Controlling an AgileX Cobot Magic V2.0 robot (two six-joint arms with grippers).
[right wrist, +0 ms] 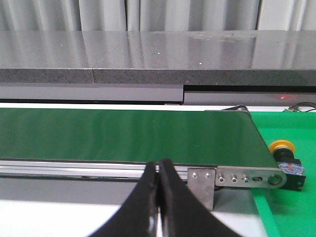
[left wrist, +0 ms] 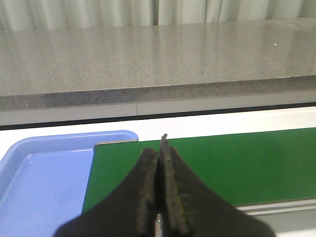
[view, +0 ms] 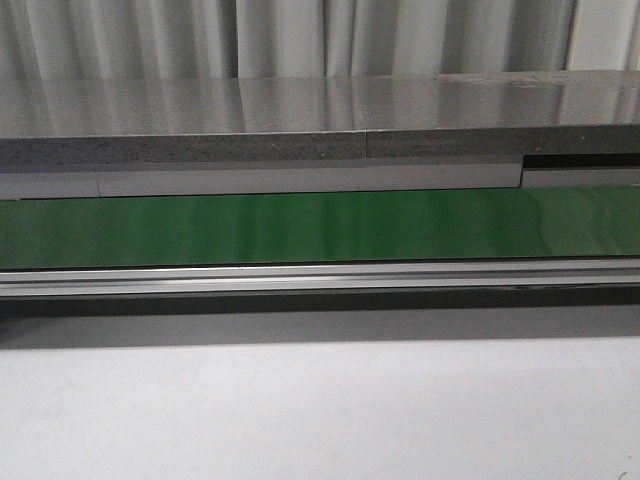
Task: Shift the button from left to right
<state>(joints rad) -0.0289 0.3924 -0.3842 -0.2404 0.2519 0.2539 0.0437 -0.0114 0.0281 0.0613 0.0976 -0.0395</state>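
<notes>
A long grey speckled counter spans the far side of the scene in the front view, with pale pleated curtains hanging behind it; below it a green conveyor belt runs the full width, edged at its near side by a silver aluminium rail; nearer still lies a plain white surface, and neither arm shows in this view.

In the left wrist view a light blue tray sits just beside one end of the belt, its rounded corner touching or nearly touching the belt's edge; nothing can be seen lying in the visible part of the tray; the left gripper hangs over the belt's end, its black fingers pressed together with no gap between them and nothing held.

In the right wrist view the belt's other end stops at a metal end bracket with small screws; past it spreads a green mat; the right gripper hangs near the rail, its black fingers likewise closed flat against each other, gripping nothing.

The button lies on the green mat just beyond the belt's end, close to the bracket; its yellow-orange cap points sideways, so it rests on its side, with the black body carrying small blue and red marks; it is well apart from both grippers.
</notes>
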